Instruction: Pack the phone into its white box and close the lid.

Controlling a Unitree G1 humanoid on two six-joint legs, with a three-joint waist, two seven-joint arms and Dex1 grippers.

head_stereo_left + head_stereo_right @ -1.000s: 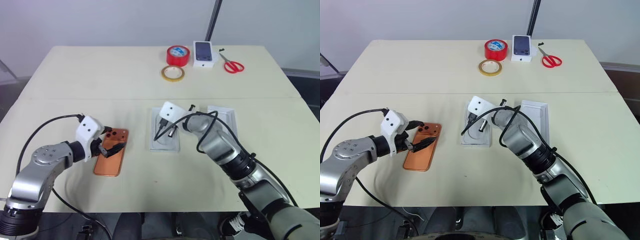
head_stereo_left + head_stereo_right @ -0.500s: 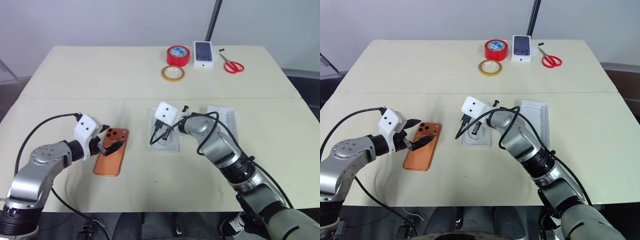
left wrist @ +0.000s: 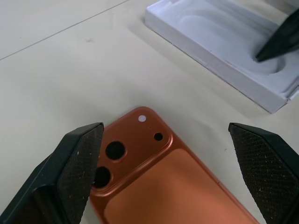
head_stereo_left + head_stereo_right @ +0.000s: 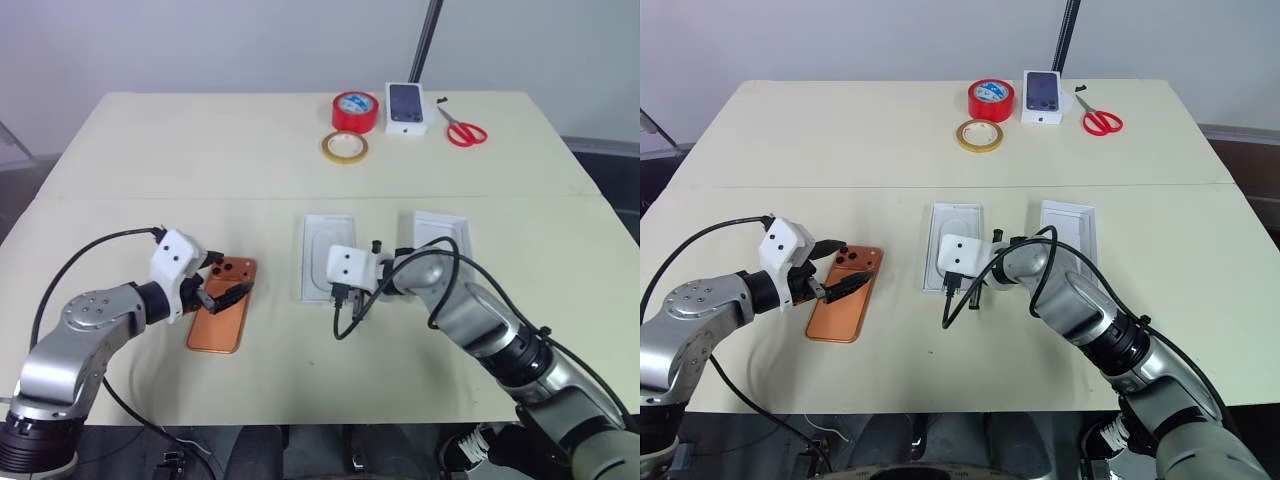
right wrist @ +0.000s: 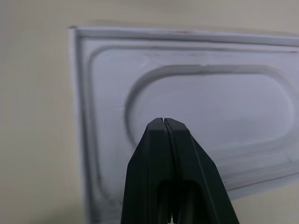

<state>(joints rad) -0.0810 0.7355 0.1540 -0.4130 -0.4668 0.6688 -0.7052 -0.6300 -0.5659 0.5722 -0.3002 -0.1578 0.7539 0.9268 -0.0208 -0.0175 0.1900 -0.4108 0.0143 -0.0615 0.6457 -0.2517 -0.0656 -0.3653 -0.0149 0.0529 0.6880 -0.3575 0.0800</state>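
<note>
The left gripper (image 3: 166, 172) stood wide open over the phone (image 4: 222, 304) at lower left. The right gripper (image 5: 165, 122), fingers pressed together, hovered over the white insert (image 4: 327, 255) at centre.

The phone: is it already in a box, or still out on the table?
Out. The phone lies flat on the table, camera side up, apart from the white tray.

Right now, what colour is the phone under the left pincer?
Orange-copper; the phone shows best in the left wrist view.
</note>
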